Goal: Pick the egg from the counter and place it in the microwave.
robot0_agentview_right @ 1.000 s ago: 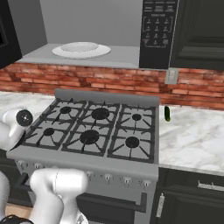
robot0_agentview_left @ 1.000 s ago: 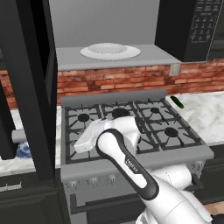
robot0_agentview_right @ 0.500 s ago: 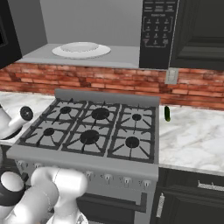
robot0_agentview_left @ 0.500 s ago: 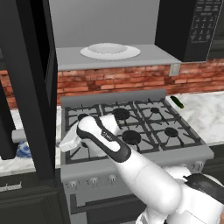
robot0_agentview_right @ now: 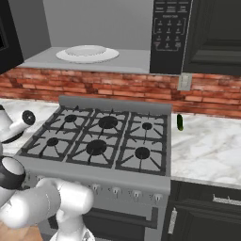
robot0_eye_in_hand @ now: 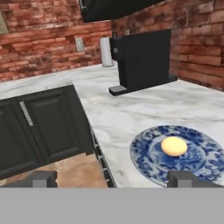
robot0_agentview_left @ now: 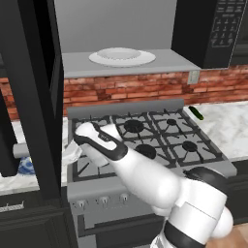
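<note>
The egg (robot0_eye_in_hand: 174,146), a small pale yellow-tan oval, lies on a blue-and-white plate (robot0_eye_in_hand: 148,159) on the marbled counter (robot0_eye_in_hand: 144,105). My gripper (robot0_eye_in_hand: 114,179) is open with nothing between its wide-apart fingertips (robot0_eye_in_hand: 186,178); it hangs short of the egg, which sits just above the right tip in the hand view. The arm (robot0_agentview_left: 126,164) reaches left across the stove's front left corner. The microwave (robot0_agentview_left: 121,34) stands open above the stove, its white round plate (robot0_agentview_left: 122,56) inside. The right base view shows the plate (robot0_agentview_right: 87,52) and keypad (robot0_agentview_right: 167,23).
The open microwave door (robot0_agentview_left: 34,97) hangs dark at the left, close to my hand. A black coffee machine (robot0_eye_in_hand: 142,59) and a white cylinder (robot0_eye_in_hand: 106,51) stand further along the counter. A dark green vegetable (robot0_agentview_right: 180,122) lies right of the stove (robot0_agentview_right: 103,141).
The arm has swung left from over the stove's middle to its front left corner, carrying the hand out towards the left counter and the plate.
</note>
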Robot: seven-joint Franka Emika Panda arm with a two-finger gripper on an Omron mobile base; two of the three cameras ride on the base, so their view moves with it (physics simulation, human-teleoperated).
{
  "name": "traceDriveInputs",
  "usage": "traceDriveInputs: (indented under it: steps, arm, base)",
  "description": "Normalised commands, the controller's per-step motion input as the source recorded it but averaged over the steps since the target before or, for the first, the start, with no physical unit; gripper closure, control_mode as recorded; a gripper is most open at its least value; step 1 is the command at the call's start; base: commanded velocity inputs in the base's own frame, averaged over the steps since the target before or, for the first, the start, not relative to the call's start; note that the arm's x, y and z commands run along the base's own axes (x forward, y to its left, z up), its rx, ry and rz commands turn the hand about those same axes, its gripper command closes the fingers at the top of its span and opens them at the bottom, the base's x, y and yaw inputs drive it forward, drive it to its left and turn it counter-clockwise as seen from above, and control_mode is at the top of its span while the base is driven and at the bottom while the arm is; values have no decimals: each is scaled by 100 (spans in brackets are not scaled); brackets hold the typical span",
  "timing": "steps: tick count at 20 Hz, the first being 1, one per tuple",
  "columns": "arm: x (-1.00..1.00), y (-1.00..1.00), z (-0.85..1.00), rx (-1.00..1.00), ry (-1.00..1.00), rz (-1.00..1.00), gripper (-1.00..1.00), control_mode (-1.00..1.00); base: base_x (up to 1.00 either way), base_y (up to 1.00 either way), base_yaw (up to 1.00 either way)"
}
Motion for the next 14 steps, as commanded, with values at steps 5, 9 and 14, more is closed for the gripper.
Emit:
traceDriveInputs:
  steps: [5, 9, 14]
  arm:
    - [3, 29, -2, -8, 0, -3, -100, -100]
    - [1, 31, -13, -13, 0, -7, -100, -100]
    - [21, 1, -15, -9, 0, -9, -100, -100]
  base:
    - [0, 0, 0]
    - [0, 0, 0]
    - [0, 0, 0]
